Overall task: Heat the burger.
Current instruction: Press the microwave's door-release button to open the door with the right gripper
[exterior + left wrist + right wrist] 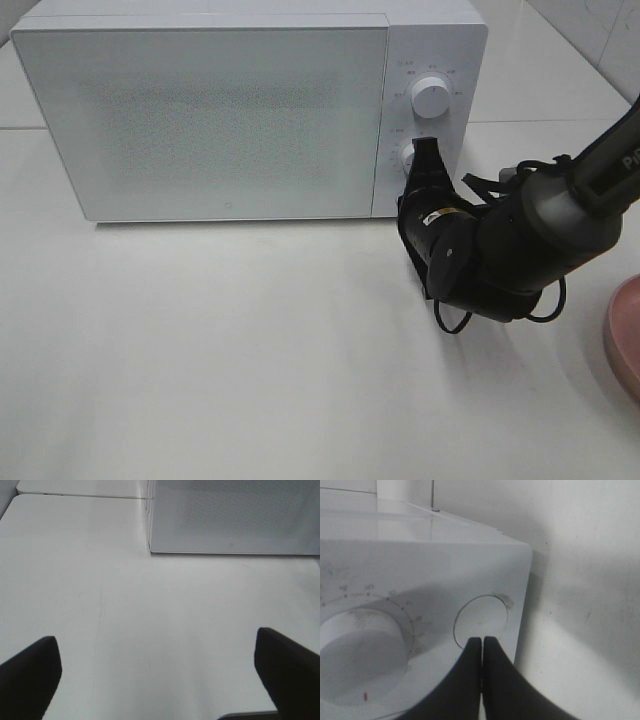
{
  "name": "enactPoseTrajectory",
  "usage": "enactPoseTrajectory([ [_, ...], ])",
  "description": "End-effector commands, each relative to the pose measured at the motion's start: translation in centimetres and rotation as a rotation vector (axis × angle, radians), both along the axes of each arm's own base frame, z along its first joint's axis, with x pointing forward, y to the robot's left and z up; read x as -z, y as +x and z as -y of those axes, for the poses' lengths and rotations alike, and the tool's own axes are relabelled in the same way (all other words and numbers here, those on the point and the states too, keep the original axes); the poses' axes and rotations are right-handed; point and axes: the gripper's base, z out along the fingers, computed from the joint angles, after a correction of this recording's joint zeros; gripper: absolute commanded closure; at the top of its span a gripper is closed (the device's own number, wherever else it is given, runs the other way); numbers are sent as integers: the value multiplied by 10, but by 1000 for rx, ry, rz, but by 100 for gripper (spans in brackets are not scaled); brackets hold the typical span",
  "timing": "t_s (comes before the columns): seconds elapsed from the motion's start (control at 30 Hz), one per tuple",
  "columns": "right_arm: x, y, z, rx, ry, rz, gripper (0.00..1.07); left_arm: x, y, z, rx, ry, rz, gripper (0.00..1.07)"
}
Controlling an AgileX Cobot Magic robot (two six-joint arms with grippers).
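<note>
In the high view, a white microwave [230,115] stands on the counter [200,350] with its door closed. The burger shows in no view, so its place and heading cannot be told. The right end effector [430,158] is against the control panel just beside the lower knob [406,155] and below the upper knob [431,95]. A pink plate [625,335] sits at the right edge.

In the left wrist view, the left end effector [160,672] is spread wide over bare counter, with the microwave's front corner ahead.

In the right wrist view, the right end effector's fingers [470,680] are pressed together, with their tips at the rim of a round button [481,617] next to the large knob.
</note>
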Motion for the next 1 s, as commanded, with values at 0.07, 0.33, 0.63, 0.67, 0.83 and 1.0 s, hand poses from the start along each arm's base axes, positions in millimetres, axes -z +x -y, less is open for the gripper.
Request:
enactPoseTrajectory([
  [0.07,4,9,2,-2,-10,-11,107,-1,0,0,2,-4,16,8],
  [0.33,5,20,-2,16,1,16,107,-1,0,0,2,-4,16,8],
  [0.63,5,23,2,64,-9,36,107,-1,0,0,2,-4,16,8],
  [0.67,4,25,4,69,-6,36,107,-1,0,0,2,-4,16,8],
  [0.83,2,31,1,74,-2,67,107,-1,0,0,2,-4,16,8],
  [1.0,-1,36,-2,81,18,87,107,-1,0,0,2,-4,16,8],
])
